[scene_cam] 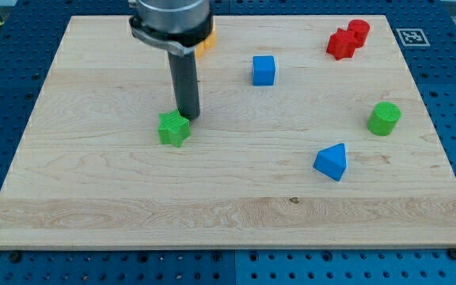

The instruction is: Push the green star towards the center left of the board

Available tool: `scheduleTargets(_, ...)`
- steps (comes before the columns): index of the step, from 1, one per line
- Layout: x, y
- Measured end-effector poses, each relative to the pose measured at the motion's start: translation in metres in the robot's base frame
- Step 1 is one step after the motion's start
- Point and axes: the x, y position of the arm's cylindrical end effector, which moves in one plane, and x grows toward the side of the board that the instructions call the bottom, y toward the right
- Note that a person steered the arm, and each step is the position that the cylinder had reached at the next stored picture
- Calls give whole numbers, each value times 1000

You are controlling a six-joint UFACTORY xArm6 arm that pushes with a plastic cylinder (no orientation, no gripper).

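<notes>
No pincer is fitted to this arm, so nothing is held; only a dark rod is carried, and contact is by pushing alone.

The tip is seen at the upper right corner of the green star, touching it or just short of touching; which of the two cannot be told. The star lies on the bench left of the middle, roughly at mid-height.

Elsewhere: blue cube toward the view's top, blue wedge-like block lower right, green cylinder at the right, red blocks at top right, an orange block half hidden behind the arm.

Judgement on the step in hand: the star is to be driven toward the view's left. From the present corner contact a push would likely send it down-left and spin it. The tip is better brought squarely to the star's right side, level with its centre, then moved slowly leftward, with small corrections if the star slips off line. No block stands in the leftward path.
</notes>
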Motion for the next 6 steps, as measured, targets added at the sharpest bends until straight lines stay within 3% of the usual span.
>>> scheduleTargets(1,1,12)
scheduleTargets(3,51,67)
scheduleTargets(6,44,-11)
